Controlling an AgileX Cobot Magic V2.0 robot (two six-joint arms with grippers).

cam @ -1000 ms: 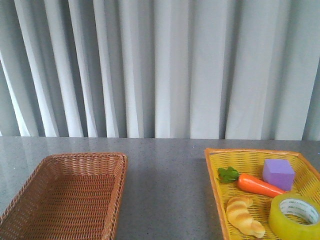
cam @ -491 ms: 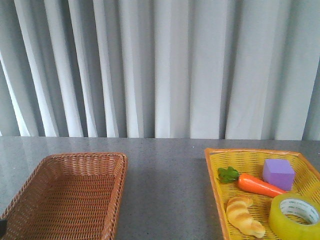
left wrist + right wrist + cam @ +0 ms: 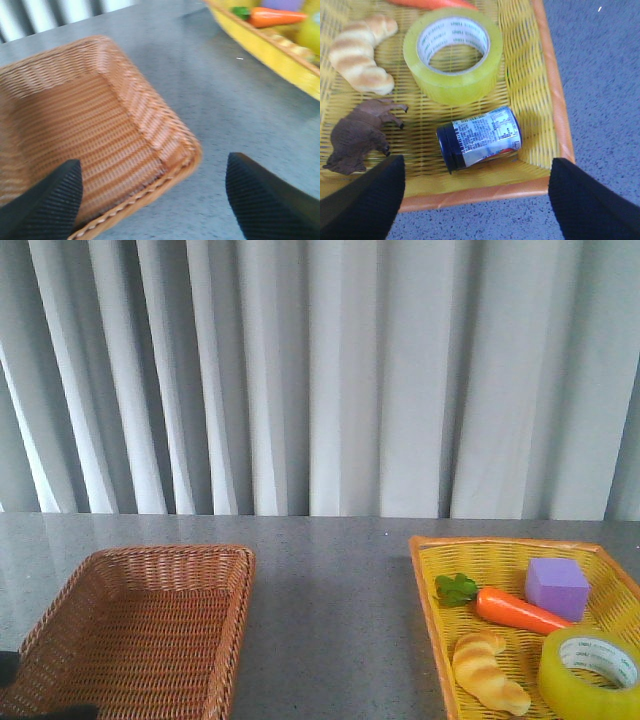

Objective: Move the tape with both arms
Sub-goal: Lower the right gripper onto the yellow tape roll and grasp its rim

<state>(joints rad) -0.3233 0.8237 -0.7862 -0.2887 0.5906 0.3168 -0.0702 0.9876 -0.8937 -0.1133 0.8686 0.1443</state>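
Observation:
The tape (image 3: pixel 590 672), a yellow roll with a white printed core, lies flat in the yellow basket (image 3: pixel 428 580) at the front right of the table. In the right wrist view the tape (image 3: pixel 455 82) sits beyond a lying can. My right gripper (image 3: pixel 475 200) hovers open over the basket's near rim and holds nothing. My left gripper (image 3: pixel 152 200) is also open and empty, above the corner of the brown wicker basket (image 3: pixel 100 125). A dark part of the left arm (image 3: pixel 45 710) shows at the bottom left of the front view. The right arm is out of the front view.
The yellow basket also holds a carrot (image 3: pixel 515 610), a purple cube (image 3: pixel 556 586), a croissant (image 3: pixel 487 670), a brown toy animal (image 3: pixel 360 135) and a can (image 3: pixel 480 137) on its side. The brown wicker basket (image 3: pixel 140 630) stands at the left. Grey curtains hang behind the table.
A dark part of the left arm has come further into the bottom left corner of the front view. The tape and the other things in the baskets have not moved.

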